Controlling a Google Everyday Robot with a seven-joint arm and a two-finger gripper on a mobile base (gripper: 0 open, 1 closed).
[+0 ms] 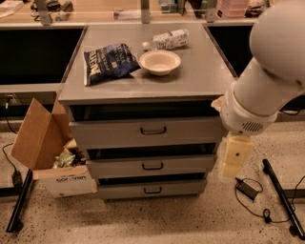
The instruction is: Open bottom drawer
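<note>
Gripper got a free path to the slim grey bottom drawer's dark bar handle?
Likely yes: the cream gripper hangs right of the grey metal cabinet, and nothing stands before the slim grey bottom drawer; the cardboard box sits off left.

This looks like a robotics lab or test workroom. A white robot arm (267, 81) fills the right of the frame, and its cream gripper (233, 164) hangs at the lower right, beside a grey metal drawer cabinet (143, 133). The floor (157, 219) is hard and speckled, with loose cables and a black power adapter (247, 188) lying on it at the lower right. An open cardboard box (40, 138) of scraps stands at the lower left. Cluttered workbenches (95, 14) run along the top edge. On the cabinet's tabletop (200, 71) sit staged props: a chip bag (108, 62), a bowl (159, 62) and a bottle (167, 39).
</note>
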